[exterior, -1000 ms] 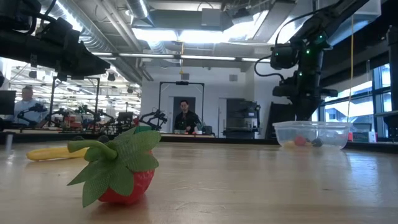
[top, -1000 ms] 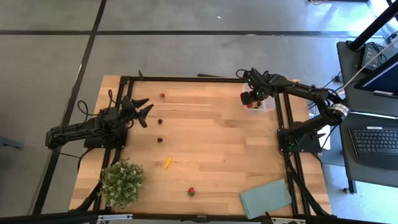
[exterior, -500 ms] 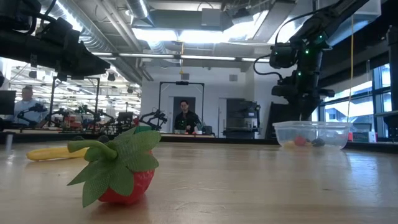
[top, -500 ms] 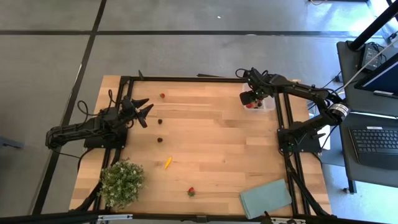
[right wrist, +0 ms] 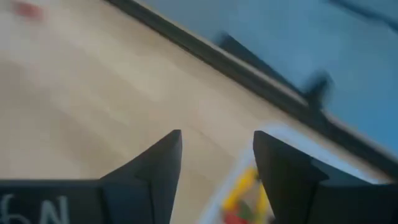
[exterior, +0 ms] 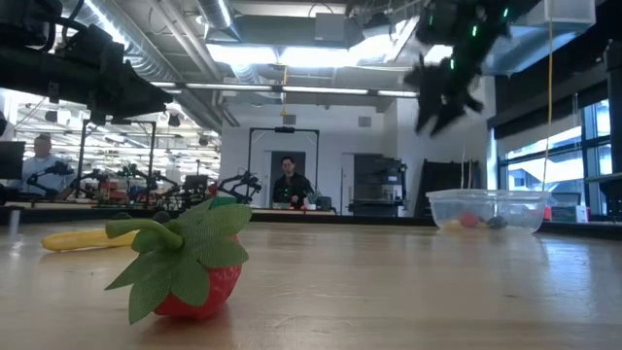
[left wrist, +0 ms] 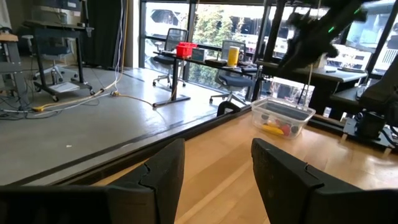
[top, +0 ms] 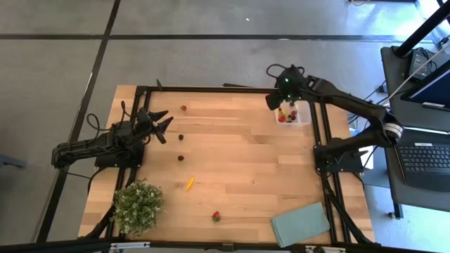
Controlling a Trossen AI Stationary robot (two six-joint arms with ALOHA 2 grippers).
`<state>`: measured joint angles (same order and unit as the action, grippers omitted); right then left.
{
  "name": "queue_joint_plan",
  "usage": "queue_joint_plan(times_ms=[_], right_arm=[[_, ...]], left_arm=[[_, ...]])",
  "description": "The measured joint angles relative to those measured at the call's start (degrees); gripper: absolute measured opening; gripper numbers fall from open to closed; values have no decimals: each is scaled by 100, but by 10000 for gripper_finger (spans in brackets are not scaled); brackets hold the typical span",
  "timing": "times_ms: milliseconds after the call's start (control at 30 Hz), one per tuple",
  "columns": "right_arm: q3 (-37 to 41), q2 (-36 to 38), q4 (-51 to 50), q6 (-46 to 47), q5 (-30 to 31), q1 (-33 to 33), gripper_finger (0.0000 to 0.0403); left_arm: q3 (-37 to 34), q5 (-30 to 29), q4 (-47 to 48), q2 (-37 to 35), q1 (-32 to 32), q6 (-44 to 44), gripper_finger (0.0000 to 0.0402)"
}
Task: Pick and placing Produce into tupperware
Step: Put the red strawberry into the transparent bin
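Right gripper (top: 279,102) has lifted off tupperware (top: 297,113), fingers apart, empty.

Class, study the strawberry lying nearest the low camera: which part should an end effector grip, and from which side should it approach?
Grip the red body of the strawberry, coming straight down from above. It lies tipped on the table, its floppy green leaves spread over the top and side, so the firmer rounded flesh below probably gives surer contact than the leaves.

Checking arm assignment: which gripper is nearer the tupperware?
Right. The right gripper is raised at the tupperware's edge, open and empty. The left gripper waits open across the table, near the left side.
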<state>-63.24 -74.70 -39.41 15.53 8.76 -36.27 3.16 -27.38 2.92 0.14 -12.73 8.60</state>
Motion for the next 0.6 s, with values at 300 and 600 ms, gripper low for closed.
queue_joint_plan(times_ms=[300,600], right_arm=[[-101,883,638,-253,-134,1569,201],[2408,1664,3407,57,98,2997,201]], left_arm=[[0,0,0,0,0,-4,179],[0,2,0,0,0,7,179]])
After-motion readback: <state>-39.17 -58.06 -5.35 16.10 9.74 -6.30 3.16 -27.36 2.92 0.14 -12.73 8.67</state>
